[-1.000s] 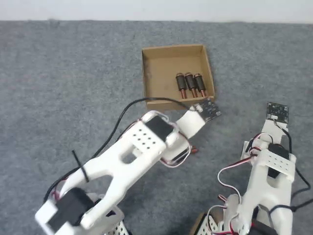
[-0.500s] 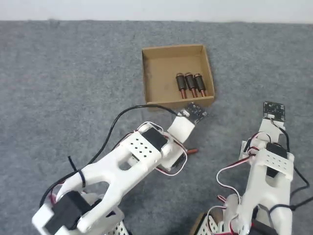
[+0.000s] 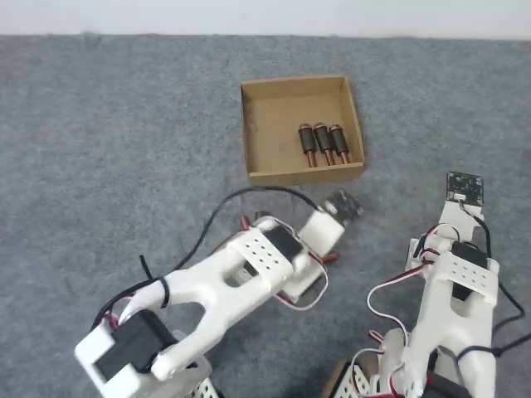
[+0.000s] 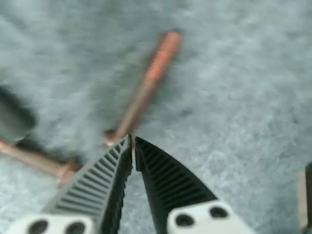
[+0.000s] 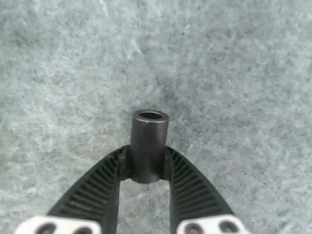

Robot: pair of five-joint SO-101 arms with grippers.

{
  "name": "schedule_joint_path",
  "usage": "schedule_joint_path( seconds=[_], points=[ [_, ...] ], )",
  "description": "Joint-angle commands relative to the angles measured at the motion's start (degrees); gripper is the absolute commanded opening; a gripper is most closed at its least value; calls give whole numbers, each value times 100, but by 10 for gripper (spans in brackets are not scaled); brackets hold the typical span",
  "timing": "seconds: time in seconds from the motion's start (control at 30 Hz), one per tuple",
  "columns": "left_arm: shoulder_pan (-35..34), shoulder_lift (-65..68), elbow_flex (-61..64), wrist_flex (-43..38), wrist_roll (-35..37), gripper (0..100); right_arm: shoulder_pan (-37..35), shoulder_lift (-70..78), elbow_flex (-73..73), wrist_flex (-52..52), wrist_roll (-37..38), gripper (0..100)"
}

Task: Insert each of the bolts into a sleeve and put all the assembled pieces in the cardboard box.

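Bolt on the grey carpet, on the arms' side of the cardboard box, with the left gripper at its head, jaws drawn almost together, a mere slit between them and nothing held. A second bolt lies just beside the gripper. Three assembled pieces lie side by side inside the box, along its right wall. Off the box's right front corner, the right gripper has its jaws clamped on the lower end of a sleeve, open mouth turned away from the wrist.

We judge the risk to sit with the left arm. Coming down with jaws this narrow, it would shove or roll the bolt across the carpet instead of gripping it, and could knock the second bolt aside. The sleeve is pinched only at one end, so we think a bolt pressed in off-line could tip it in the jaws.

Against a second earlier, we see the left arm's wrist drawn back from the box's front wall towards the arms. The right arm has scarcely shifted.
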Motion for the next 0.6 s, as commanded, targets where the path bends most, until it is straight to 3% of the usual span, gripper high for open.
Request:
schedule_joint_path(
  seconds=[0.0, 0.33, 0.57],
  points=[
    [35, -281, -119, 62, 70, 11, -75, -136, -185, -92, 123, 6],
    [35, -229, -127, 26, 97, 11, -75, -136, -185, -92, 123, 6],
    [18, -220, -127, 26, 853, 11, -75, -136, -185, -92, 123, 6]
  ],
)
